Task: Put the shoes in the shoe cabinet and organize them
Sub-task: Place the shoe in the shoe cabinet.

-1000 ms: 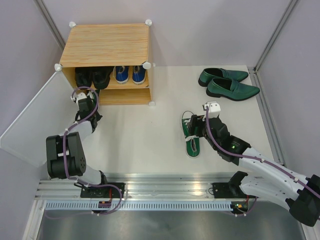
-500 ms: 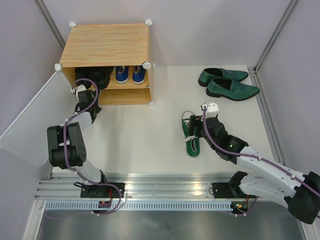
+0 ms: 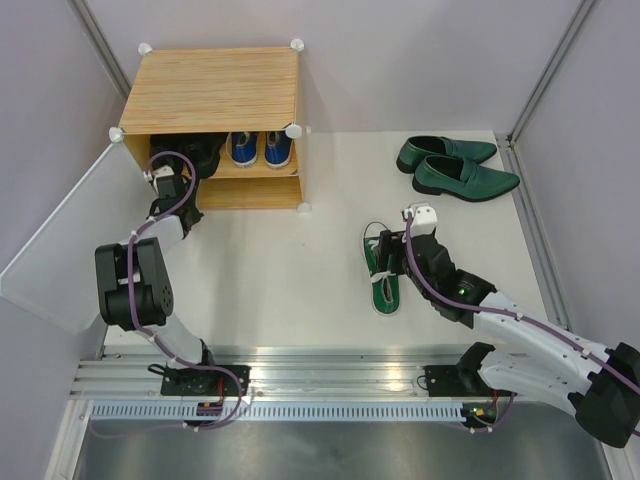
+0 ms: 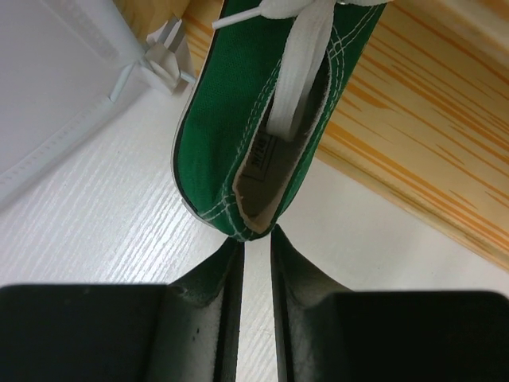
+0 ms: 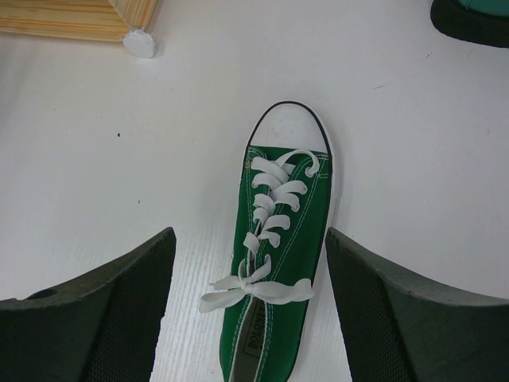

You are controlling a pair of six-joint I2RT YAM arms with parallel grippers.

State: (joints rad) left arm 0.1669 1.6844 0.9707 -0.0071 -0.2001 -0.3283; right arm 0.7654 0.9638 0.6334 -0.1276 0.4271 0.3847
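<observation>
By shoe cabinet (image 3: 215,90), left claw (image 4: 254,243) tight on green sneaker (image 4: 238,119); right claw (image 5: 248,253) agape

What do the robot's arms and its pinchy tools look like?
Both arms mix chunky black joints with white shells, and a purple cable loops along each. The left arm and right arm look alike; the right one shows a green light. A white box sits at its wrist. The right tool has broad dark fingers with dotted pads; the left tool has slim dark ones.
</observation>
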